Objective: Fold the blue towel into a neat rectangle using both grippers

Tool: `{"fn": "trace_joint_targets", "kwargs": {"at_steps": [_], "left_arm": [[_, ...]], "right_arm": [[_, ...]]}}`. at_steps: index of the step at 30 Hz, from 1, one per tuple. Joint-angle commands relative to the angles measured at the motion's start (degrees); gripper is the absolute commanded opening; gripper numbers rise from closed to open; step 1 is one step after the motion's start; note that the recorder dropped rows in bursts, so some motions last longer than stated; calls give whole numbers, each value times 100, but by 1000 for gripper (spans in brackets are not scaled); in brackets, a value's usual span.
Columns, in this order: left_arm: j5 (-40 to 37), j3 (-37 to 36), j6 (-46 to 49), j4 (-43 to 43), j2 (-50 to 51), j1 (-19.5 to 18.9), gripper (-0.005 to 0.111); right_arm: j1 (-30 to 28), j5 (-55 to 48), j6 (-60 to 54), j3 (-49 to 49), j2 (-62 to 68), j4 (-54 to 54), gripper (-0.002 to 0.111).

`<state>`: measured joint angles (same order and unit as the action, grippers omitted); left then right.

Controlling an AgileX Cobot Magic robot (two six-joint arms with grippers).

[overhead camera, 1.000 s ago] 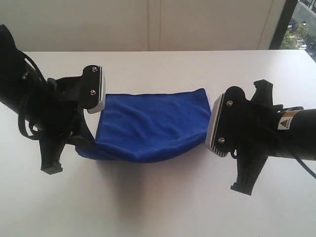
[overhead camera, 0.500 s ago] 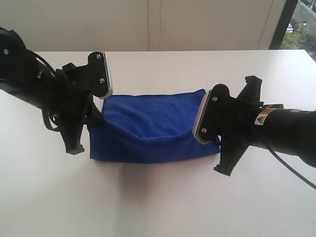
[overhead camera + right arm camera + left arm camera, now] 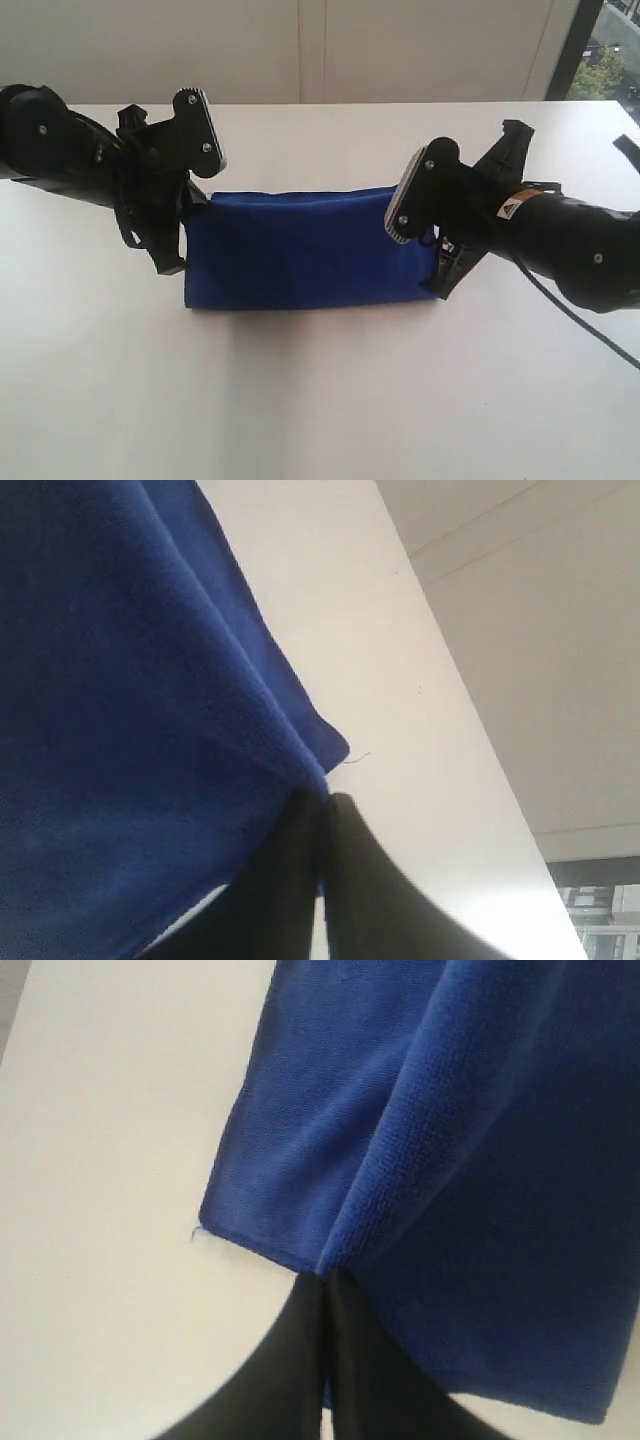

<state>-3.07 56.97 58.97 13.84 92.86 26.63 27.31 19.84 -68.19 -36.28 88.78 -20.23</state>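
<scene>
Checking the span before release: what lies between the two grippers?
Only the blue towel, pinched by left gripper and right gripper, as the exterior view shows.

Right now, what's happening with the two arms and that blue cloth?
Both arms are folding the blue towel on the white table. The left gripper is pinched shut on one end, the right gripper on the other. The towel lies doubled over as a flat band between them, not yet released.

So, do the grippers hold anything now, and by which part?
Yes. The left gripper pinches the blue towel at its edge near one corner; the right gripper pinches it near the corner at the other end.
</scene>
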Motion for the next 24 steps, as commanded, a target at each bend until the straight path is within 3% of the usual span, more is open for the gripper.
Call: {"fn": "trace_joint_targets", "kwargs": {"at_steps": [1,10,18,24], "left_arm": [[513,-33,-13,69,182,-26,0],[1421,-12,-4,19,484,-26,0],[1224,579,-54,29,1014,-214,0],[1513,644,-54,29,1190,-214,0]], "right_arm": [[-127,101,-70,-323,222,-73,0],[-310,124,-70,-785,652,-88,0],[-510,192,-98,-1258,1239,-88,0],[-510,257,-110,-1597,1624,-67,0]]}}
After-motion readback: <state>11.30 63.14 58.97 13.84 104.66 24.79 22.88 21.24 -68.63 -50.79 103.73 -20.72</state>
